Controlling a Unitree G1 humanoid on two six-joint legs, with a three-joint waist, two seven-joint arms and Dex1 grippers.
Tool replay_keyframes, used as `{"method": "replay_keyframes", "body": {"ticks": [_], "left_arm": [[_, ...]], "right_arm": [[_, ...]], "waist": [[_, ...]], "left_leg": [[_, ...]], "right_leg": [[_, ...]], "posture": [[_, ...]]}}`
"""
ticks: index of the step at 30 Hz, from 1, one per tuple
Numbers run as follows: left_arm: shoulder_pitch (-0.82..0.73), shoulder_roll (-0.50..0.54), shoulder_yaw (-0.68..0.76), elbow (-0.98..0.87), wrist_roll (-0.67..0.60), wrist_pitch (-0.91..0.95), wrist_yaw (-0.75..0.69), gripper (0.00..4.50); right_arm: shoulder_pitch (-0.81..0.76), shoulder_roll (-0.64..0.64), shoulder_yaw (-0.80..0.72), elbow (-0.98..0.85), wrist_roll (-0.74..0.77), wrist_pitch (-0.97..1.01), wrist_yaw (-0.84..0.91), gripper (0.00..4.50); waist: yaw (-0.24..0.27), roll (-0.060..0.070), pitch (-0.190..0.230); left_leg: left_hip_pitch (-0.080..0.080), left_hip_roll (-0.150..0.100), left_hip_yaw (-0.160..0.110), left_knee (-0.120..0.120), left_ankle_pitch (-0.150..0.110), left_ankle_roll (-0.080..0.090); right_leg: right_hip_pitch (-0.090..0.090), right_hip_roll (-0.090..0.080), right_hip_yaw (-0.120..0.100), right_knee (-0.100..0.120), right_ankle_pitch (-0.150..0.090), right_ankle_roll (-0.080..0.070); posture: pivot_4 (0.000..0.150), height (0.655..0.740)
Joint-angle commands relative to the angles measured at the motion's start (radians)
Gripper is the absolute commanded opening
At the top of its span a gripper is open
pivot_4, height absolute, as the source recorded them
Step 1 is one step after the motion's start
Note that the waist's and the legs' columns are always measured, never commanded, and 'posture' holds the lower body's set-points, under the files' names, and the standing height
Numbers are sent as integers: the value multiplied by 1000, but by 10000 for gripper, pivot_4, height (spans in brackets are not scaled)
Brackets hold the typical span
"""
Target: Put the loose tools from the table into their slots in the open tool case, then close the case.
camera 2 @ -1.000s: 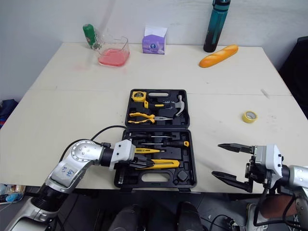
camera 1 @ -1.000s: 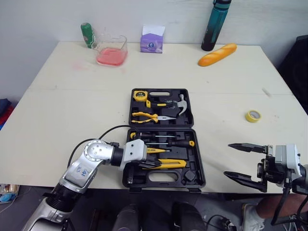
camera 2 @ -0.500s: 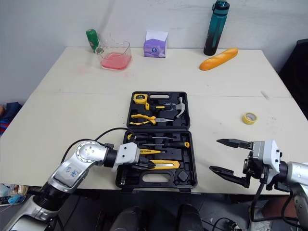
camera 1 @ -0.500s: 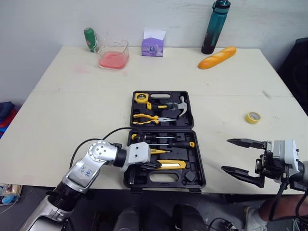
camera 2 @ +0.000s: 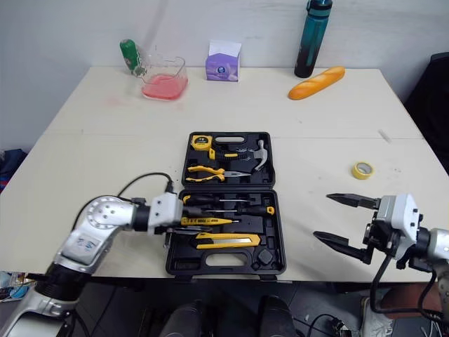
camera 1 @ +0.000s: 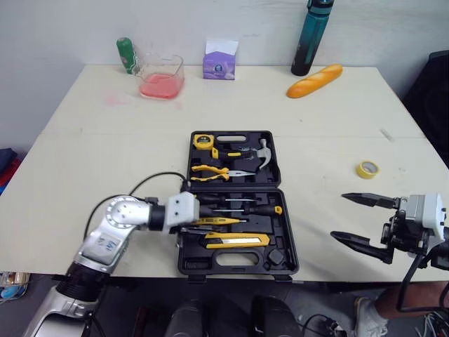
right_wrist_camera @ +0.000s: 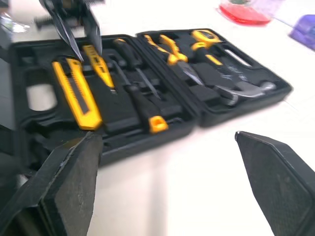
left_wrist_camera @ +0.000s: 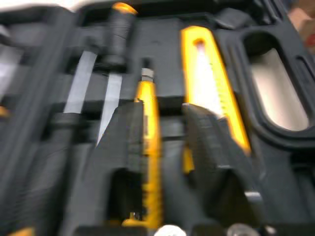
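My left arm, elbow bent, extended from the near left corner of the table [camera 1: 105, 140]. Its gripper [camera 1: 198, 226] was low over the near half of the tool case [camera 1: 289, 239], fingers narrowly parted astride a yellow screwdriver [camera 1: 219, 221] lying in its slot beside the yellow knife [camera 1: 238, 241]. My right gripper [camera 1: 339, 216] hovered spread wide at the near edge, right of the case. The case lay open, flat, midway along that edge.
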Motion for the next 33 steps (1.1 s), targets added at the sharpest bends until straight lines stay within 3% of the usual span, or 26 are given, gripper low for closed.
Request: {"method": "replay_keyframes", "body": {"ticks": [1,4,10,17,24,33], "left_arm": [[7,40,98,-36,-78,-1,-28,32475],[71,137,255,13,-118,11,-47,44622],[158,233,480,184,-110,-14,20,44622],[265,246,684,356,-83,-75,128,44622],[409,256,805,488,-54,-170,178,44622],[449,252,802,417,-74,-174,195,44622]], "right_arm": [[-43,-48,-60,43,2,7,7,45000],[-142,-135,-66,182,-44,6,14,45000],[-249,-242,-63,488,-209,-131,-26,45000],[-324,-296,-72,843,-335,-328,-142,45000],[-384,-313,-65,1009,-434,-391,-372,45000],[-372,-265,-51,1005,-400,-369,-390,45000]], "waist": [[-1,-1,1],[-7,-1,3],[-19,0,6],[-32,0,8],[-55,1,9],[-54,0,9]], "left_leg": [[0,0,0,0,0,0],[0,0,1,0,0,0],[0,0,2,-2,0,0],[0,0,5,-7,0,1],[1,0,8,-11,0,-1],[1,2,17,-12,0,-3]], "right_leg": [[0,0,0,0,0,0],[0,0,-2,-1,0,0],[-1,0,-3,-1,0,0],[-3,0,-3,-2,0,1],[-6,-1,0,-2,0,1],[-16,-2,10,2,0,1]], "posture": [[1500,7400],[1500,7400],[1500,7400],[1500,7400],[1500,7400],[1500,7400]]}}
